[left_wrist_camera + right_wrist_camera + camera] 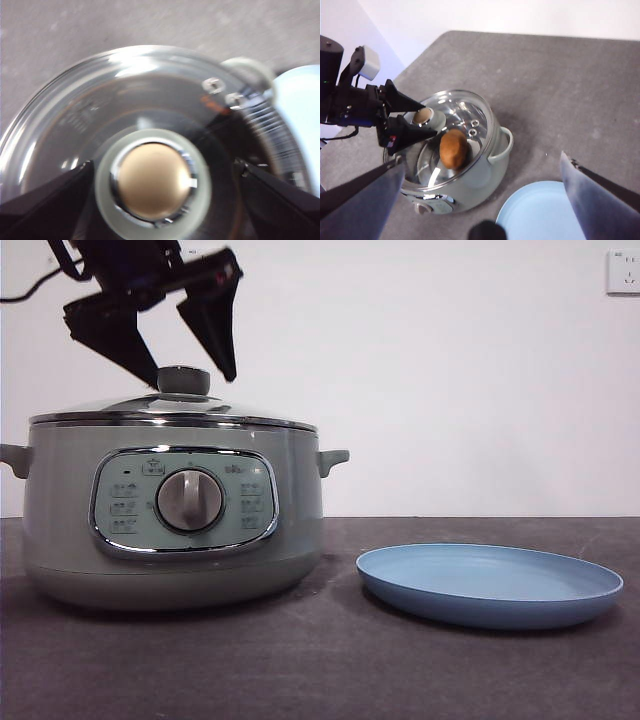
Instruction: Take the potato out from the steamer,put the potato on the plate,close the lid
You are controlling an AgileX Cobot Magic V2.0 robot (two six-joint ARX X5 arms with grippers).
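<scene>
The sage-green steamer [60, 520] stands at the left of the table with its glass lid [110, 407] seated on the rim. My left gripper [190, 375] is open and straddles the lid's knob [183, 380], one jaw on each side at knob height. In the left wrist view the knob [152, 180] sits between the two jaws, apart from both. Through the glass the orange-brown potato [454, 148] lies inside the pot. To the right of the steamer lies the light-blue plate [490, 585], with nothing on it. High over the table, my right gripper [482, 160] is open and holds nothing.
Dark grey tabletop surrounds both things. The steamer's right side handle [333, 457] juts toward the plate. A white wall with a socket [622, 270] stands behind.
</scene>
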